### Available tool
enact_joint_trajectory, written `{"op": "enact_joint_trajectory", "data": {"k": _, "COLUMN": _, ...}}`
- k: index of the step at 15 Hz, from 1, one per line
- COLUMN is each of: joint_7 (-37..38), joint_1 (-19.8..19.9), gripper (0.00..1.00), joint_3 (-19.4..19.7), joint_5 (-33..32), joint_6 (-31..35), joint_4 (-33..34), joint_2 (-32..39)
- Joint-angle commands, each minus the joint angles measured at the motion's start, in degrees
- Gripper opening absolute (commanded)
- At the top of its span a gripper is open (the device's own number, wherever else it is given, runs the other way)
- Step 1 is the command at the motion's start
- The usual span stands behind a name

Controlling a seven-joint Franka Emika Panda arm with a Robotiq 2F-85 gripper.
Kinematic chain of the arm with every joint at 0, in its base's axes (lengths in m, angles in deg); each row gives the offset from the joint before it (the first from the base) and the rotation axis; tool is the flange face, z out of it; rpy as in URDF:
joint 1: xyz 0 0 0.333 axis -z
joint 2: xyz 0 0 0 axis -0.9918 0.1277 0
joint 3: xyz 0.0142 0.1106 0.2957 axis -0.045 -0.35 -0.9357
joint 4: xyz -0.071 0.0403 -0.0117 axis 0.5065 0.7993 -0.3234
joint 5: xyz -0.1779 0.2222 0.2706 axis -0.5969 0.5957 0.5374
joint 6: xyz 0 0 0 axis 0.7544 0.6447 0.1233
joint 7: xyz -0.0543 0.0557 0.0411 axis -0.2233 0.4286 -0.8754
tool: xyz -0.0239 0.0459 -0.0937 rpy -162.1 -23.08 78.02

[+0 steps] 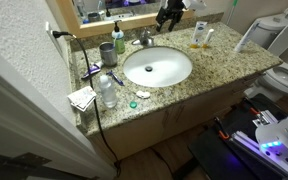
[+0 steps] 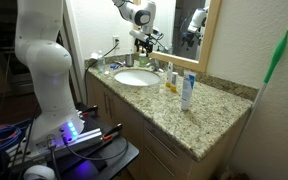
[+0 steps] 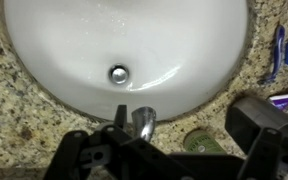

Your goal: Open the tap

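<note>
Wrist view: black jaws stand spread either side of the silver tap (image 3: 144, 123), at the rim of a white basin (image 3: 64, 50) in a speckled granite tabletop (image 3: 14, 110).

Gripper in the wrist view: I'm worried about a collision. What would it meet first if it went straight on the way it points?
Most likely the tap, whose spout shows between the open jaws of the gripper; depth is unclear.

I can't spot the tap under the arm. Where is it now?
In an exterior view the tap sits at the far rim of the white basin, between the green bottle and the claw; the wrist view shows it bottom centre.
</note>
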Motion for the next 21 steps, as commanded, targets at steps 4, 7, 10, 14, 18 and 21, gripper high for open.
{"op": "enact_joint_trajectory", "data": {"k": 4, "joint_7": 15.72, "joint_1": -0.92, "gripper": 1.0, "joint_3": -0.65, "joint_5": -4.55, "joint_6": 0.09, "joint_4": 15.07, "joint_2": 14.9}}
{"op": "enact_joint_trajectory", "data": {"k": 7, "joint_7": 20.36, "joint_1": -1.66, "gripper": 1.0, "joint_3": 0.01, "joint_5": -5.26, "joint_6": 3.96, "joint_4": 21.9, "joint_2": 19.96}}
{"op": "enact_joint_trajectory", "data": {"k": 10, "joint_7": 20.0, "joint_1": -1.16, "gripper": 1.0, "joint_3": -0.62, "joint_5": -5.35, "joint_6": 4.22, "joint_4": 20.61, "joint_2": 19.13}}
{"op": "enact_joint_trajectory", "data": {"k": 14, "joint_7": 19.82, "joint_1": -0.89, "gripper": 1.0, "joint_3": -0.92, "joint_5": -4.89, "joint_6": 5.02, "joint_4": 23.79, "joint_2": 21.93}}
{"op": "enact_joint_trajectory", "data": {"k": 18, "joint_7": 20.1, "joint_1": -1.2, "gripper": 0.66, "joint_3": -0.67, "joint_5": -5.44, "joint_6": 5.38, "joint_4": 24.26, "joint_2": 22.56}}
{"op": "enact_joint_trajectory", "data": {"k": 21, "joint_7": 20.19, "joint_1": -1.3, "gripper": 0.46, "joint_3": -0.61, "joint_5": -5.54, "joint_6": 6.05, "joint_4": 23.79, "joint_2": 21.81}}
